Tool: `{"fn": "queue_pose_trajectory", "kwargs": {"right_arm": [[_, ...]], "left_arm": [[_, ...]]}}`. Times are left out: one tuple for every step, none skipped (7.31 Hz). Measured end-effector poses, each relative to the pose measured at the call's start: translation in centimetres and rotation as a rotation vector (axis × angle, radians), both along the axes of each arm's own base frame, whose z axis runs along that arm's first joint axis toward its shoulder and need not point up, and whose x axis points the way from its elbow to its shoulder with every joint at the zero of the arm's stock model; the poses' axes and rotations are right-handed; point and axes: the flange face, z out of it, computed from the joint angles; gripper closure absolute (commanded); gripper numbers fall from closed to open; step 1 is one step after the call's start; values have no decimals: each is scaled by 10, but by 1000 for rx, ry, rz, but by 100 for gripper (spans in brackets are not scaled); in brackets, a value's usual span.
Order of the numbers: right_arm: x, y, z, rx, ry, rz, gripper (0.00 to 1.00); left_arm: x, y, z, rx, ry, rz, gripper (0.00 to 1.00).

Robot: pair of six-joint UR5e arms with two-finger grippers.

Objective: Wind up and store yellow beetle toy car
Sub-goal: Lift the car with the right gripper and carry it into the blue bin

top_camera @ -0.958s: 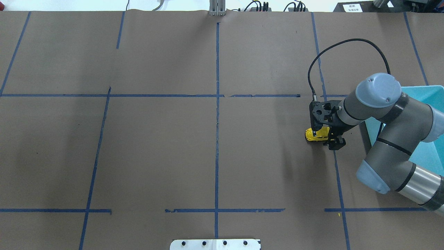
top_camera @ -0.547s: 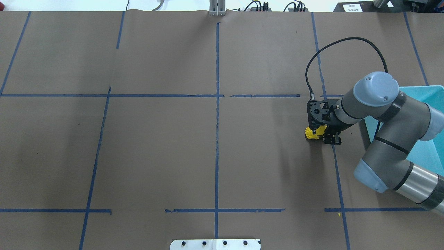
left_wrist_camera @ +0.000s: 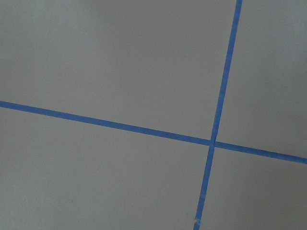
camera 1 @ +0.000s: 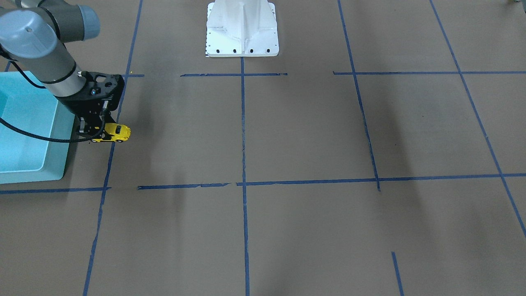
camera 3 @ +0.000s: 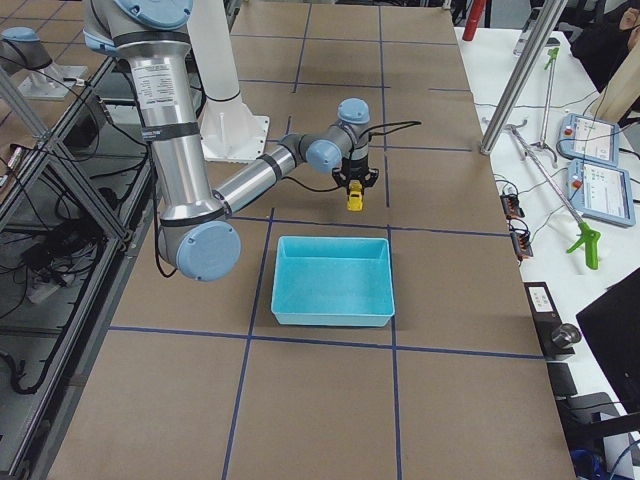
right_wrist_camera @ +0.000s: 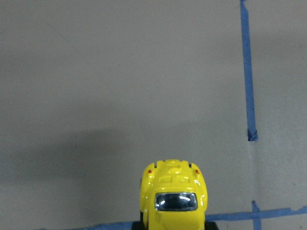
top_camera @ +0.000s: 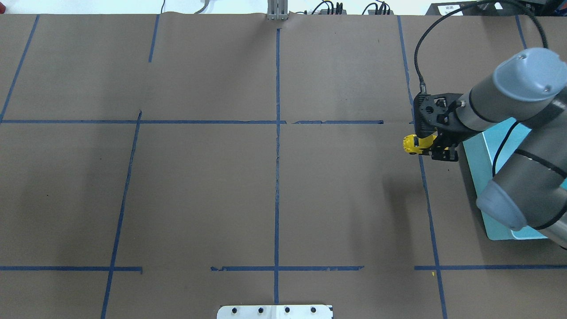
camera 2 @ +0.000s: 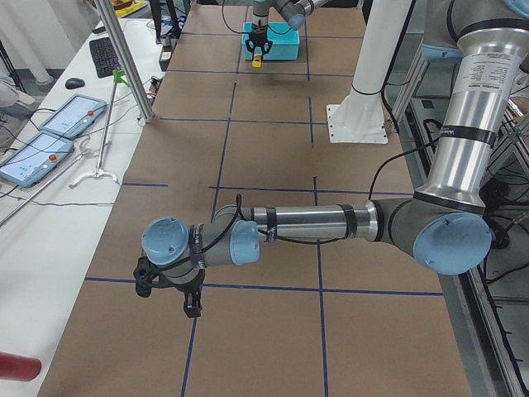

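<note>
One yellow beetle toy car (top_camera: 413, 144), one light blue bin (camera 3: 333, 318), two robot arms (camera 2: 314, 222).

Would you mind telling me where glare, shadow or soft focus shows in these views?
Right wrist view: sharp, white glints on the window of the yellow beetle toy car, soft shadow left of it. Overhead view: faint blurred shadow below the car. Left wrist view: evenly lit, no glare.

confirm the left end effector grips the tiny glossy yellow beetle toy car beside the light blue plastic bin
Wrong arm: the right end effector grips the tiny glossy yellow beetle toy car beside the light blue plastic bin. The overhead view shows that arm entering from the right.
</note>
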Motion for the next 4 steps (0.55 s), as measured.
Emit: {"fn": "queue_pose_trajectory", "kwargs": {"right_arm": [[45,7,3,8,14,-14,98],[91,16,27,3,30,-37,98],[129,27,61,-11,47,-60,99],[160,29,98,-25,54,-62,99]], "left_arm": [[0,1,2,-3,0,1,1],[2,1,2,-3,-1,2,1],[3,1,1,-3,-1,5,1],[5,1,2,-6,0,7,1]]}}
